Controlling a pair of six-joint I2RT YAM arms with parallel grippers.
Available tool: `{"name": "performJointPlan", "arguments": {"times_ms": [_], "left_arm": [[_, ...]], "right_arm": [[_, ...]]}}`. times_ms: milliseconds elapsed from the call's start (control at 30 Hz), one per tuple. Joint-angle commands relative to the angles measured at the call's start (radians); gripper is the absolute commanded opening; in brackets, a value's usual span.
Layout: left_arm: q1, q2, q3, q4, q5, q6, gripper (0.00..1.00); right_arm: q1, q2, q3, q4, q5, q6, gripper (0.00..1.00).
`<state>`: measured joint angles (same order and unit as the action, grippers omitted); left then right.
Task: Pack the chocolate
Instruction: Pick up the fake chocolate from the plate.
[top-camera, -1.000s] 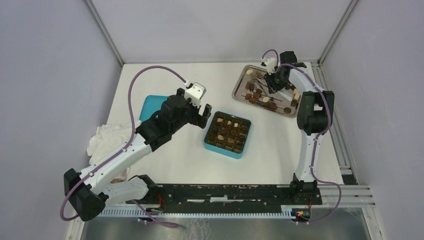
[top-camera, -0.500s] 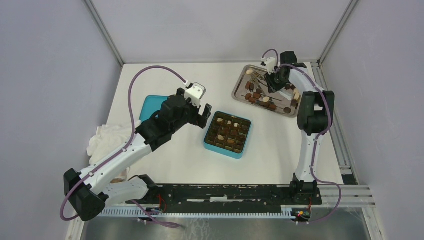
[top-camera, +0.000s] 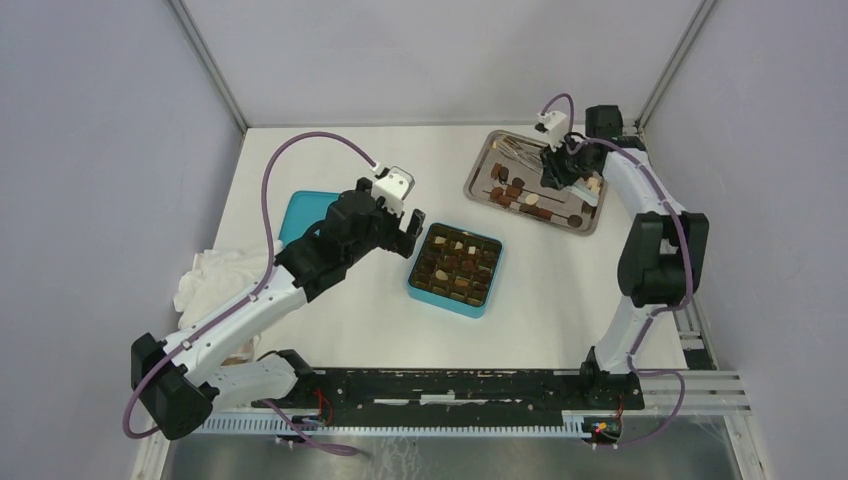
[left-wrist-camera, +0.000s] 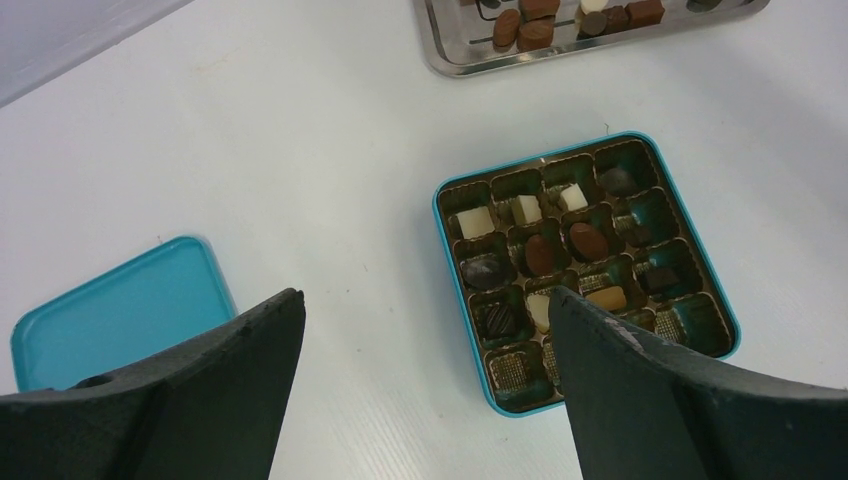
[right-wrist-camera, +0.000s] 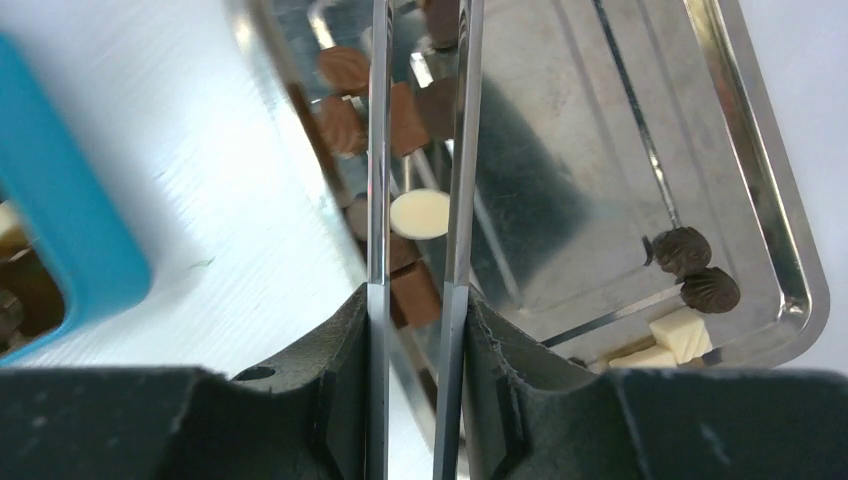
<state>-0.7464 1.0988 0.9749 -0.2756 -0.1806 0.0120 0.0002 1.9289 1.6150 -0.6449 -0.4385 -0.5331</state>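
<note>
Picking: I am lifting the tweezers (right-wrist-camera: 378, 120) in the right end effector (right-wrist-camera: 415, 300) up off the tray (right-wrist-camera: 600, 150) at the table's far right corner. I cannot tell whether a chocolate is pinched. The next move is calling for a steady carry to an empty cell of the box (left-wrist-camera: 436, 205) mid-table. The left end effector (left-wrist-camera: 425, 300) is hanging wide open.

Two arms (top-camera: 240, 315) (top-camera: 655, 260), one teal box (top-camera: 445, 303), one lid (left-wrist-camera: 120, 300), one tray (right-wrist-camera: 600, 130), one cloth (top-camera: 215, 272), one tweezers (right-wrist-camera: 378, 150), many chocolates (left-wrist-camera: 540, 252)

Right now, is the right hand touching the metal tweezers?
Touching. The right wrist view shows it: the metal tweezers sit between the black fingers of the right hand, each finger pressed flat against one steel arm.
</note>
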Motion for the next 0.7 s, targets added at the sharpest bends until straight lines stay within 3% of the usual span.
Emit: {"name": "performJointPlan", "arguments": {"times_ms": [0,133,367,667], "left_arm": [[0.007,0.016,-0.007,0.046,-0.006,0.046,0.95],[0.007,0.028,-0.008,0.046,-0.039,0.046,0.93],[0.017,0.033,-0.015,0.049,-0.176,0.054,0.89],[0.041,0.044,-0.017,0.046,-0.273,0.062,0.88]], "right_arm": [[-0.022,-0.205,-0.12,0.015,-0.241,-0.133,0.0],[-0.007,-0.389,-0.326,-0.031,-0.388,-0.283,0.0],[0.13,-0.669,-0.588,-0.045,-0.459,-0.466,0.0],[0.327,-0.657,-0.654,-0.02,-0.36,-0.475,0.0]]}}
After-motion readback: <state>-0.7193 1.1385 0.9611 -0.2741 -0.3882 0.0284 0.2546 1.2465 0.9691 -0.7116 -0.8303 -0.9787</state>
